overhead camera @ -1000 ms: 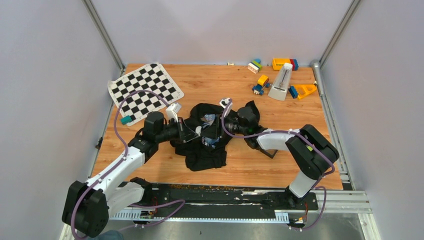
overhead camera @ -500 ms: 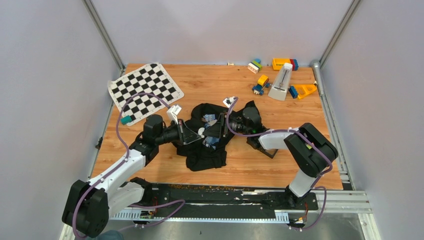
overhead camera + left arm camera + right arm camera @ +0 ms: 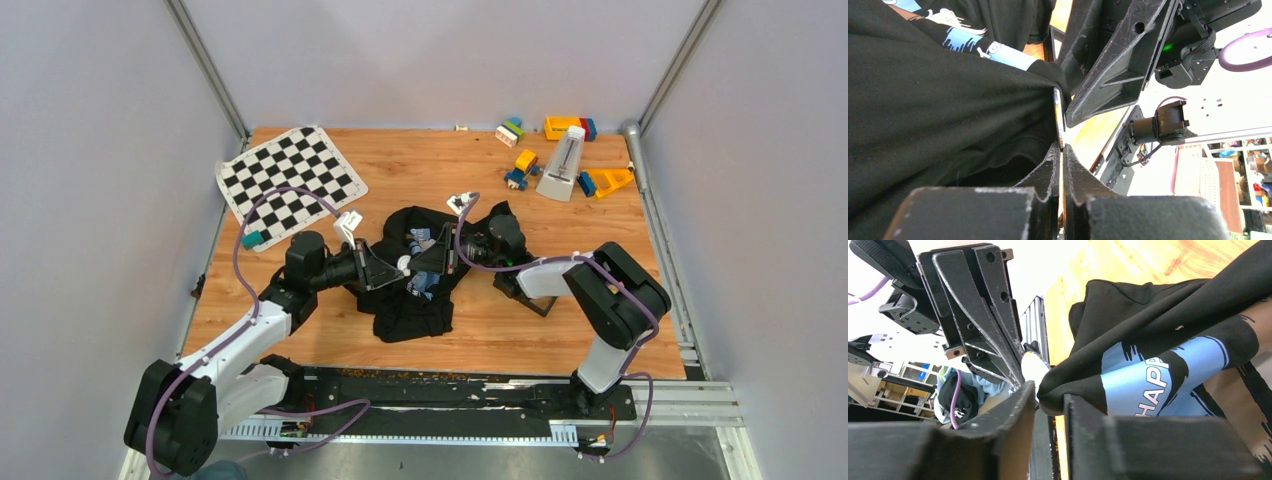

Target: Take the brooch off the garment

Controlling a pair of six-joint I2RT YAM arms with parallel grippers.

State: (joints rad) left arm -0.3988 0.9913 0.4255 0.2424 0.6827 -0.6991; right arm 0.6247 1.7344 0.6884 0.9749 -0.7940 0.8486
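The garment (image 3: 412,305), a black T-shirt with a blue print, lies crumpled mid-table. Both grippers meet over it. My left gripper (image 3: 392,270) is shut on the brooch (image 3: 404,264), a small white disc. In the left wrist view the brooch (image 3: 1058,117) shows edge-on between the tips of the left gripper (image 3: 1062,146), pulling the garment (image 3: 938,110) taut. My right gripper (image 3: 428,262) is closing on a fold of the garment. In the right wrist view the right gripper (image 3: 1048,390) is closing on the garment (image 3: 1148,340) just beside the white brooch (image 3: 1034,367).
A chequered mat (image 3: 290,180) lies at the back left, with a small teal block (image 3: 251,240) near it. Toy blocks (image 3: 525,160) and a white upright object (image 3: 562,165) stand at the back right. A black frame (image 3: 530,298) lies under the right arm.
My right gripper is still beside the left gripper at the brooch. The left arm has barely moved. Little has moved in the last half second.
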